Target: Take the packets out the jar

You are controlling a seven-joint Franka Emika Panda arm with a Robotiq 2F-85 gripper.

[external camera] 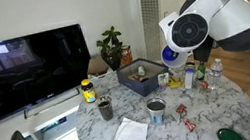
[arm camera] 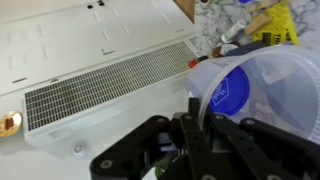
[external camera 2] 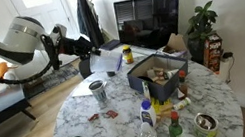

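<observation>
Your gripper [arm camera: 197, 108] is clamping the jar [arm camera: 262, 92] by its thin rim at eight o'clock; it is probably handling light, flexible and slippery, so squeeze gently.

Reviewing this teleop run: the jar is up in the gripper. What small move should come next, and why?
Probably carry the jar over the marble table and turn its mouth up to lower it. The gripper pinches its rim, and the wrist view shows a white vent grille behind it, with tabletop only at the corner. Some red packets lie on the table; whether more remain inside cannot be told.
</observation>
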